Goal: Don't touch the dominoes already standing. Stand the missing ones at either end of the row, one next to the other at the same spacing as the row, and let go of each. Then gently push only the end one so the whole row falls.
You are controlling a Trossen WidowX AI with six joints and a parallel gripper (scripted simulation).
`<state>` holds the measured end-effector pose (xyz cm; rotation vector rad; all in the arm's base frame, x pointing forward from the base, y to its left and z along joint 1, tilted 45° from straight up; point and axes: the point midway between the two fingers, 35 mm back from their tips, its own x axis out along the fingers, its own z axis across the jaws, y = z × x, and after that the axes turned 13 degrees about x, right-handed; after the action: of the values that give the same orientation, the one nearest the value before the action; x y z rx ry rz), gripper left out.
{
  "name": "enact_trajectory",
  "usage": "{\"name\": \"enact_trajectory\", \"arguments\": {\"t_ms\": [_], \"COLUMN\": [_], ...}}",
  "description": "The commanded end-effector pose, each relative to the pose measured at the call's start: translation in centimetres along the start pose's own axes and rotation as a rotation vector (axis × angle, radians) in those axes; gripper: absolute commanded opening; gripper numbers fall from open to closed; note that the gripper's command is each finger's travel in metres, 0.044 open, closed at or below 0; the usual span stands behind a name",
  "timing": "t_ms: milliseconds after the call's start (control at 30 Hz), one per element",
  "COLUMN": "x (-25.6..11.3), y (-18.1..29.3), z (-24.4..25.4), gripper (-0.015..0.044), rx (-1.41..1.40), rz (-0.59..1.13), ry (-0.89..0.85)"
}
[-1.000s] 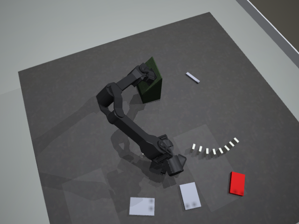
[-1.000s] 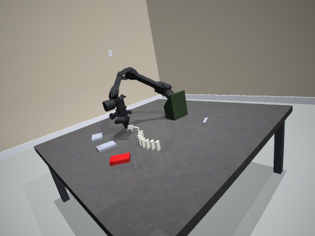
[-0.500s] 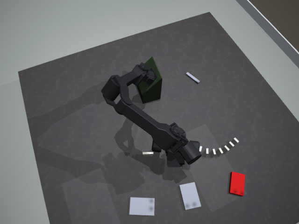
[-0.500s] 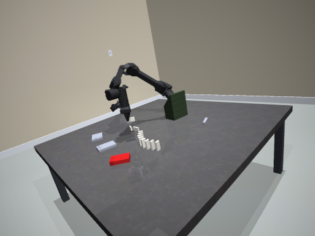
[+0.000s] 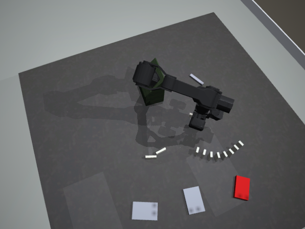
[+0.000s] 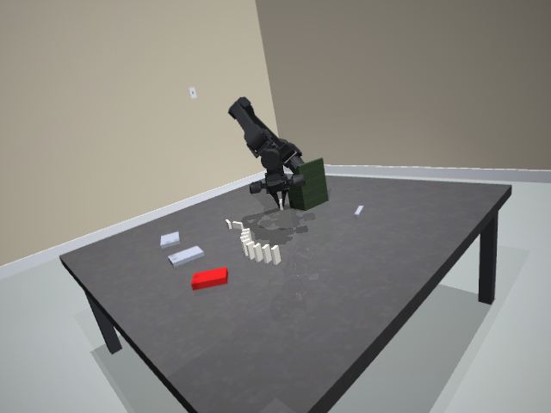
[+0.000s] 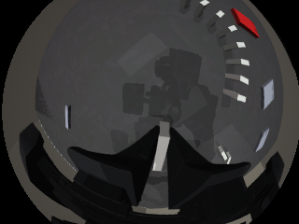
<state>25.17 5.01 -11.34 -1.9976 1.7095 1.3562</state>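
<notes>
Several white dominoes [image 5: 218,154] [image 6: 257,252] [image 7: 240,45] stand upright in a curved row. Two more white dominoes lie down on the table, away from the row's left end in the top view: one domino [image 5: 150,157] [image 6: 228,224] and, close beside it, another domino [image 5: 160,150] [image 6: 238,224]. My gripper [image 6: 281,205] [image 7: 163,130] is shut on a further white domino [image 5: 191,114] [image 7: 161,154] and holds it above the table, off to the arm-base side of the row. In the top view the arm hides the fingers and most of the held domino.
A red block [image 5: 242,187] [image 6: 209,278] [image 7: 245,23] and two pale flat blocks [image 5: 194,200] [image 5: 144,211] lie beyond the dominoes. A small pale bar [image 5: 196,78] [image 6: 358,211] [image 7: 67,117] lies beyond the arm. A tall dark green block [image 5: 155,97] [image 6: 313,184] stands by the arm's base.
</notes>
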Motion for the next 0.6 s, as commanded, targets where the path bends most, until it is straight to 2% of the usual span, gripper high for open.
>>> {"name": "enact_trajectory", "arguments": {"t_ms": [0, 233, 567], "x": [0.3, 1.2, 4.1], "y": [0.2, -0.3, -1.5], "z": [0.1, 0.5, 2.2], "gripper": [0.0026, 0.0026, 0.0026], "rx": [-0.030, -0.012, -0.004], "rz": [0.006, -0.023, -0.125], "ry": [-0.005, -0.064, -0.255]}}
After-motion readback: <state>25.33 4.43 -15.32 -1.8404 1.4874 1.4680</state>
